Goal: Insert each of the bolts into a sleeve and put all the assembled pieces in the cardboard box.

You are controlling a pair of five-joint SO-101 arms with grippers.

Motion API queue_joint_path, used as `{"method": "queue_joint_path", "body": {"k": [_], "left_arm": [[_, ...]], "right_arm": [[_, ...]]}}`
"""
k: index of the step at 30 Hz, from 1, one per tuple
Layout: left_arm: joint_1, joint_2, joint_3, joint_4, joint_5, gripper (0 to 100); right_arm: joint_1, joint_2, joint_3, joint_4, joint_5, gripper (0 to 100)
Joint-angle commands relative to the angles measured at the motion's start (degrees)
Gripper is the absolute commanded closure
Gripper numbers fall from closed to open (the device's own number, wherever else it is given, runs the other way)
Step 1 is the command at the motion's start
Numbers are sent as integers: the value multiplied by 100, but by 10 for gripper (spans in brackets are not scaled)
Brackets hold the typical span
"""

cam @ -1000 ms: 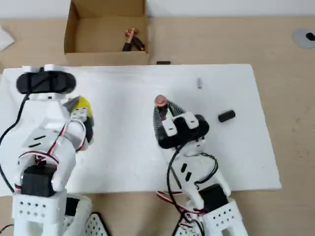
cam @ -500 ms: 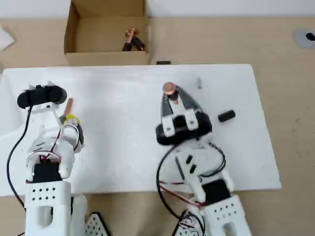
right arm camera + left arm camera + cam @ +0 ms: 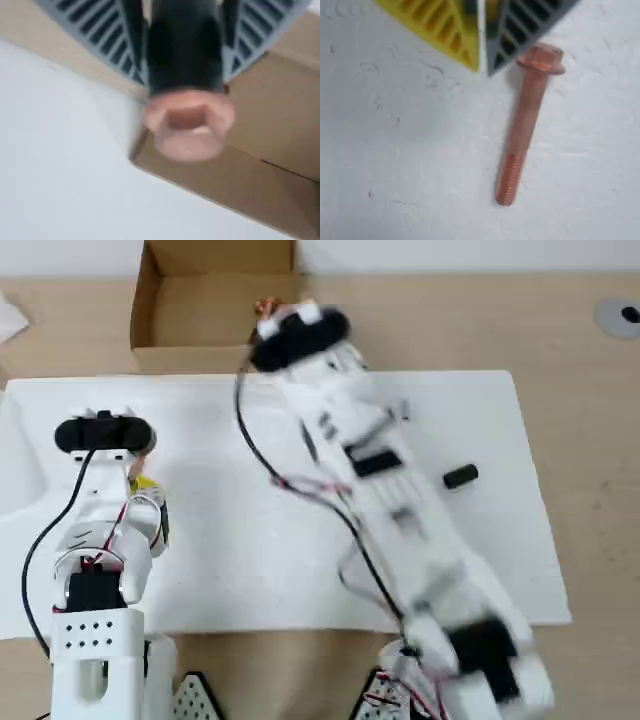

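Right gripper pinches the sleeved bolt at the box's near-right corner; dropped early, it could land outside. Left gripper sits pressed together.

A wooden table bears a white sheet and an open cardboard box. A copper bolt and a black sleeve lie on the sheet.

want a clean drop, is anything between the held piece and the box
Nothing visible does. The right gripper holds the sleeved bolt above the near corner of the box, with just the wall's top edge under it.
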Motion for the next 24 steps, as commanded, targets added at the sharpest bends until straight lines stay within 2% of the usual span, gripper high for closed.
{"method": "queue_joint_path", "body": {"k": [1, 10, 22, 24], "left_arm": [[53, 215, -246, -18, -97, 997], [62, 919, -607, -35, 53, 997], [563, 980, -141, -325, 97, 997], [563, 980, -167, -343, 246, 997]], "right_arm": [[-31, 1763, -2009, -246, 35, 989], [-4, 5244, -5640, -211, 62, 989], [268, 7635, -9077, 1090, 88, 986], [268, 7969, -9481, 1389, 404, 985]]}}
